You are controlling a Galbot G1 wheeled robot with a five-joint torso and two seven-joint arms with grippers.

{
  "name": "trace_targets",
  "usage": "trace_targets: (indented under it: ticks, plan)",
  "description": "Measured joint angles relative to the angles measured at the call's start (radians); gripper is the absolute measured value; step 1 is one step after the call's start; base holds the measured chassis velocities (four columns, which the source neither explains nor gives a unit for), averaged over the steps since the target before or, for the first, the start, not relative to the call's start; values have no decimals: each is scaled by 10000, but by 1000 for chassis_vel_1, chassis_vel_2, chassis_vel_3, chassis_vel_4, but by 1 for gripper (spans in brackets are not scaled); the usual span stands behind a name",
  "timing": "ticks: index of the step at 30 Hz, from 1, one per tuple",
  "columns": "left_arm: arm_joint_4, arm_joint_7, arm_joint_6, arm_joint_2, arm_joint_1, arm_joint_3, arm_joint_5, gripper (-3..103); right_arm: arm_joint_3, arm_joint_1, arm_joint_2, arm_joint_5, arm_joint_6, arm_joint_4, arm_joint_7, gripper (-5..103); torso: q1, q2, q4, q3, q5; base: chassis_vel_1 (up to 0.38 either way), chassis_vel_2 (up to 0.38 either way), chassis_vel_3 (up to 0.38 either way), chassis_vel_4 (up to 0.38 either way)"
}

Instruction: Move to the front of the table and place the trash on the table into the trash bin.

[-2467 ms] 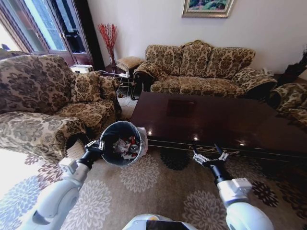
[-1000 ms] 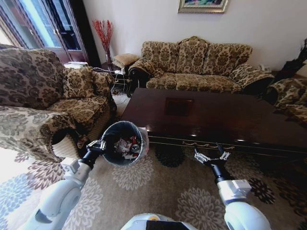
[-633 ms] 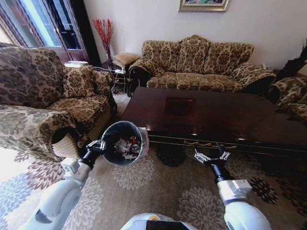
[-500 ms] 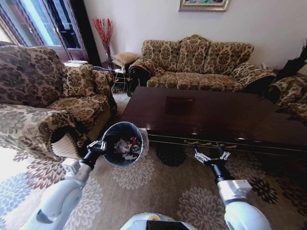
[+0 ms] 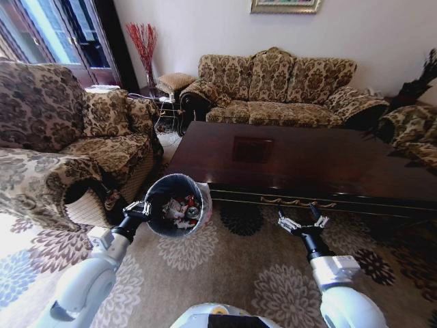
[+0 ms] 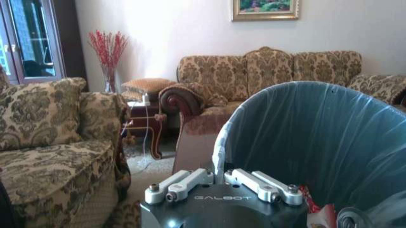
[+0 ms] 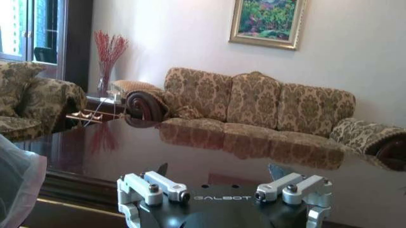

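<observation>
The black trash bin (image 5: 173,204) with its whitish liner hangs tilted above the carpet, off the near left corner of the dark wooden table (image 5: 293,160). My left gripper (image 5: 141,208) is shut on the bin's rim; the left wrist view shows its fingers (image 6: 190,179) pinching the lined rim (image 6: 223,142). Trash (image 5: 181,207) lies inside the bin: red-and-white wrappers, white tissue and a small bottle. My right gripper (image 5: 301,222) stands open and holds nothing, just before the table's front edge. In the right wrist view it (image 7: 220,172) faces the glossy tabletop (image 7: 190,152).
A patterned sofa (image 5: 276,85) stands behind the table and another sofa (image 5: 61,137) to its left. A small side table (image 5: 167,102) with clutter sits in the far corner by a vase of red twigs (image 5: 143,44). Floral carpet (image 5: 232,273) lies under both arms.
The whole picture has shifted a little, so the camera has moved; the table and sofas now sit slightly higher and more to the left. Both arms keep their pose, and the bin stays held.
</observation>
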Motion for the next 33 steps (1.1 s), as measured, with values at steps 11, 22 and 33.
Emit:
trace_targets:
  ticks: [11, 22, 33]
  plan:
    - [-154, 94, -207, -192, 276, -13, 153, 3, -11, 2, 42, -8, 43, -10, -1, 100, -162, -392, 0, -231, 0, 0, 0, 0, 0]
    - [-200, 93, -206, -217, 420, 174, 422, 3, 76, 44, 186, -36, 53, -59, -3, 100, -329, -841, 0, -511, -1, 0, 0, 0, 0]
    - [-279, 355, 76, -91, 1476, -296, 806, 3, 86, 270, 521, -66, 205, -392, -204, 100, -483, -1276, 1, -794, 1, 0, 0, 0, 0]
